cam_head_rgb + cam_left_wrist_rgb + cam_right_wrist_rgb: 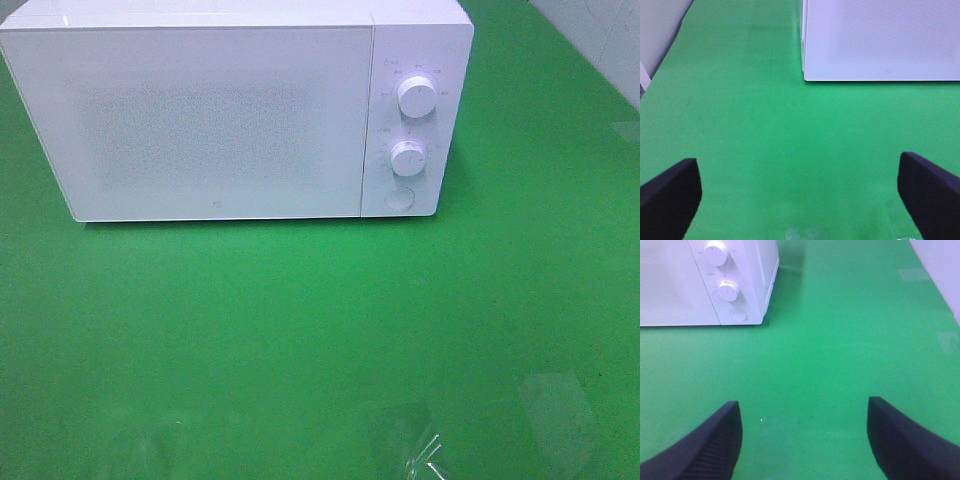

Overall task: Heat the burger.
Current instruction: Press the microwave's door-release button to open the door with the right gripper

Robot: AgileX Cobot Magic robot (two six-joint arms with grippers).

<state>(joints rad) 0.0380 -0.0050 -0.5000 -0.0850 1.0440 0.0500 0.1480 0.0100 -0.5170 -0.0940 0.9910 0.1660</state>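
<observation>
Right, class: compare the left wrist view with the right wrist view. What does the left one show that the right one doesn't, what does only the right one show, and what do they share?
Only the left wrist view: the left gripper, open, and a bottom corner of the microwave's plain door.
Only the right wrist view: the right gripper, open, plus the control panel with an upper knob, a lower knob and a round button.
Both share: the white microwave, the green table, nothing held in either gripper, and no burger in sight.
</observation>
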